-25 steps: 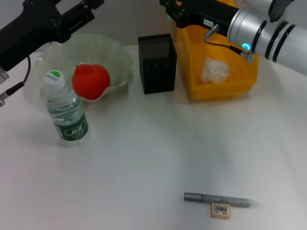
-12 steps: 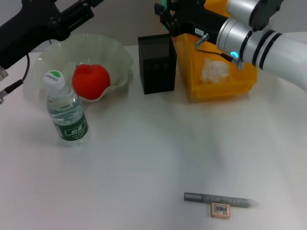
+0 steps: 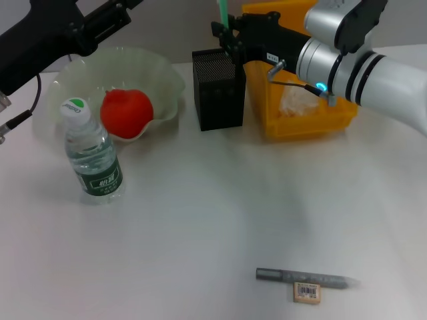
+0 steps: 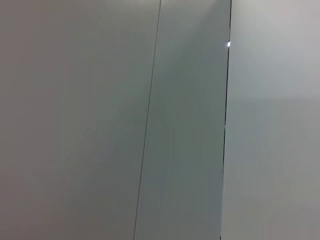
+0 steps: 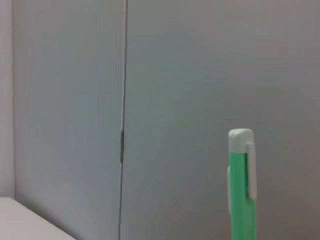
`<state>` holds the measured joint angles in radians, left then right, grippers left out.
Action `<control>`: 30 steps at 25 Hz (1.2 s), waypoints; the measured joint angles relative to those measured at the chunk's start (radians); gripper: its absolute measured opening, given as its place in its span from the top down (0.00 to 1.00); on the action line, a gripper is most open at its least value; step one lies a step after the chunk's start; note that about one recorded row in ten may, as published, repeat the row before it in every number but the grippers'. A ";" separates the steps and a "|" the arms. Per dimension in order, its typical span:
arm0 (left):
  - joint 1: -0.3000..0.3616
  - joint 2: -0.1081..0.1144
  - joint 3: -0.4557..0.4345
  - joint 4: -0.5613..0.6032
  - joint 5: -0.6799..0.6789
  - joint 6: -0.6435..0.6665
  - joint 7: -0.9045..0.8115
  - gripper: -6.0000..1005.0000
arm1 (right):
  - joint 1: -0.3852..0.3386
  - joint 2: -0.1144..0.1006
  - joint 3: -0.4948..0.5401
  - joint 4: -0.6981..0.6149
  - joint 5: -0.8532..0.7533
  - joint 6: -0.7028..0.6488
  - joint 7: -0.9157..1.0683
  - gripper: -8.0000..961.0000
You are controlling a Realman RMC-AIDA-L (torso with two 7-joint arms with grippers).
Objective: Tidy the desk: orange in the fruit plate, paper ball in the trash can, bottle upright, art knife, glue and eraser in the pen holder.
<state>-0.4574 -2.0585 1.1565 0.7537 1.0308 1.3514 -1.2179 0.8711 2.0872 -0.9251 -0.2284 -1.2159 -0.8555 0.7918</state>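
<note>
Currently the right gripper [image 3: 225, 35] is hovering over the one black mesh pen holder [image 3: 219, 88], closed around one green art knife [image 3: 221, 13] standing upright above the holder's opening. One orange [image 3: 126, 113] is sitting in the single fruit plate [image 3: 163, 73]; one bottle [image 3: 91, 151] is standing upright just in front of it. One paper ball [image 3: 298, 98] is lying in the yellow trash can [image 3: 308, 123]. One grey glue [image 3: 305, 277] and one eraser [image 3: 307, 293] are lying touching on the white surface [image 3: 200, 213]. The left gripper [image 3: 117, 15] is hanging above the plate; it is open. Grey wall panels [image 4: 150, 120] are standing behind.
</note>
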 joint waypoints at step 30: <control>0.004 -0.002 0.008 0.010 0.001 0.014 0.019 0.27 | 0.004 0.002 -0.011 0.023 0.032 0.012 -0.124 0.81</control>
<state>-0.4530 -2.0601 1.1642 0.7640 1.0320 1.3652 -1.1986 0.8747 2.0892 -0.9365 -0.2055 -1.1841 -0.8437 0.6676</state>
